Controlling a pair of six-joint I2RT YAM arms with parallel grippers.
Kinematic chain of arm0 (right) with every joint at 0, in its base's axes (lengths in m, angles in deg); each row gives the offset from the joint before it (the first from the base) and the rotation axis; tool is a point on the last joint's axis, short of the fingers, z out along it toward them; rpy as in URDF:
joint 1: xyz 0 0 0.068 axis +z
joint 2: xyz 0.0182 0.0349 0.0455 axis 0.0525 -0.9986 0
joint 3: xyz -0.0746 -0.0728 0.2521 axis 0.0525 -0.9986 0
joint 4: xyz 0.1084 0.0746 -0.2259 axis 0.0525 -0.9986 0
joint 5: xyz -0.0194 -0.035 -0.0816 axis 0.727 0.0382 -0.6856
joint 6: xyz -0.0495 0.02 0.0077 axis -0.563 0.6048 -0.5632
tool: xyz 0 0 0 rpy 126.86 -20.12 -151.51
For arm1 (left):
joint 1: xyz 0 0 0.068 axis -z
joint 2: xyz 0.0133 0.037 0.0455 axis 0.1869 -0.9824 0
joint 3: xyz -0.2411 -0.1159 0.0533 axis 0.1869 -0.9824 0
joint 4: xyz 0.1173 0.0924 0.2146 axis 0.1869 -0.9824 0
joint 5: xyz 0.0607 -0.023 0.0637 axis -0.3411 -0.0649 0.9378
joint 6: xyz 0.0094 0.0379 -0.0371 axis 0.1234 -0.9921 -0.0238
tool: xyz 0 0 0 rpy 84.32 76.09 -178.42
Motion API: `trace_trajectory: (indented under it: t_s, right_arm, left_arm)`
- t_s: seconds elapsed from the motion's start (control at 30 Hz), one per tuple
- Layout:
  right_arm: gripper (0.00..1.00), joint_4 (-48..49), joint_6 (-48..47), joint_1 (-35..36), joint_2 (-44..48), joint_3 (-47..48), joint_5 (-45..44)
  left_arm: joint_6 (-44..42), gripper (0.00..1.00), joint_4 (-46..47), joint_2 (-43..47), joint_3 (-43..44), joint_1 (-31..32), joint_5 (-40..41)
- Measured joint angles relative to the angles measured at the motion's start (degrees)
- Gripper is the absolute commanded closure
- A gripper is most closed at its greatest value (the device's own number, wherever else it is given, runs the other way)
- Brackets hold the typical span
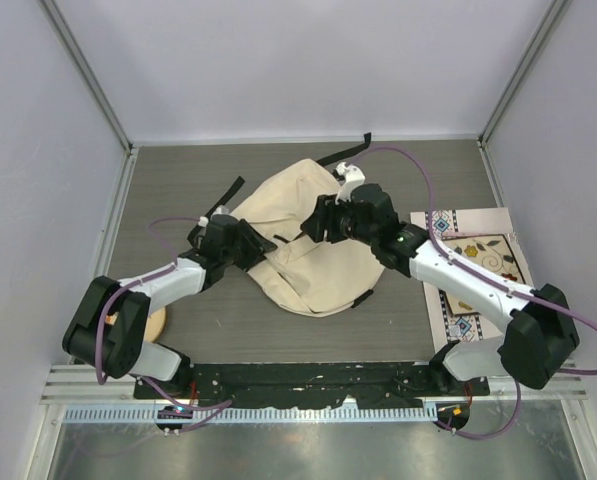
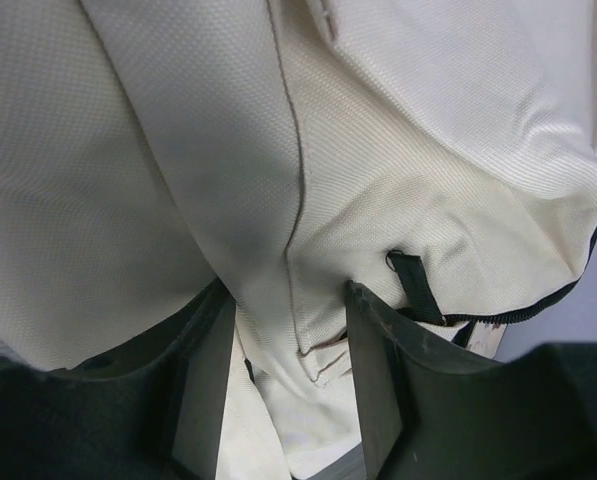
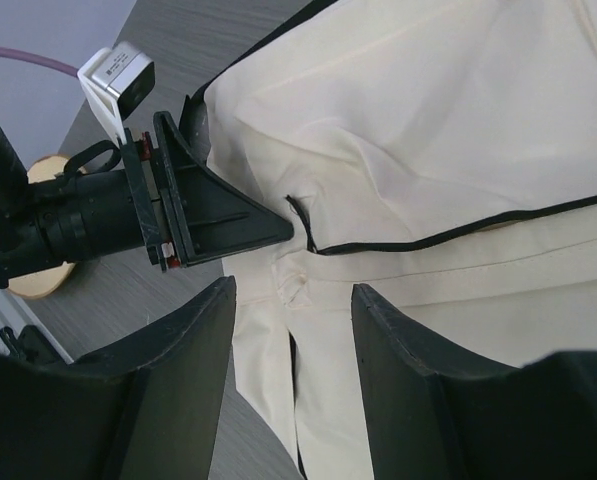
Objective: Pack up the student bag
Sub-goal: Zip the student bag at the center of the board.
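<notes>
- Lying crumpled on the table (image 1: 178, 180), between both grippers: student bag (image 1: 313, 275).
- Straddling a fold at its left edge: left gripper (image 2: 290, 300), half-open; fabric truly pinched or not, cannot tell.
- Hovering over its far-right part: right gripper (image 3: 293, 290), jaws apart, empty.

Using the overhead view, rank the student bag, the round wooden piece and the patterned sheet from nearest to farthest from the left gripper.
1. student bag: right at the left gripper, with fabric between its fingers.
2. round wooden piece: behind the gripper, toward the near-left corner.
3. patterned sheet: far over on the right side.
</notes>
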Motion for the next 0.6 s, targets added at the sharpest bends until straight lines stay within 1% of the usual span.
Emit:
trace_trajectory:
  t_s: [0.1,0.13,0.2,0.23,0.3,0.33,0.4,0.6]
  right_arm:
    - [0.46,-1.1,-1.4,1.1,-2.5,1.5,1.0]
    - [0.46,-1.7,-1.9,1.6,-3.5,2.3,1.2]
    - [0.46,-2.4,-3.2,2.5,-6.0,4.2,1.5]
    - [0.46,-2.8,-3.7,2.9,-7.2,5.1,1.6]
    - [0.46,-3.7,-5.1,3.5,-9.7,7.2,1.7]
    - [0.46,-4.2,-5.9,3.7,-10.9,8.2,1.7]
    - [0.46,-5.4,-7.2,4.2,-13.3,10.6,1.7]
    - [0.46,-8.7,-11.9,4.8,-21.5,17.8,1.4]
  left_arm:
    - [0.4,0.62,1.2,0.3,-1.2,0.0,0.6]
    - [0.5,0.7,1.2,0.4,-1.3,0.0,0.8]
    - [0.6,0.76,1.2,0.4,-1.3,0.0,1.0]
    - [0.6,0.83,1.3,0.4,-1.3,0.0,1.0]
    - [0.6,0.89,1.6,0.4,-1.3,0.0,1.0]
    - [0.5,0.95,1.9,0.4,-1.3,0.0,0.9]
    - [0.5,1.0,2.3,0.4,-1.3,0.0,0.8]
    - [0.0,1.0,2.8,0.7,-1.3,0.0,0.7]
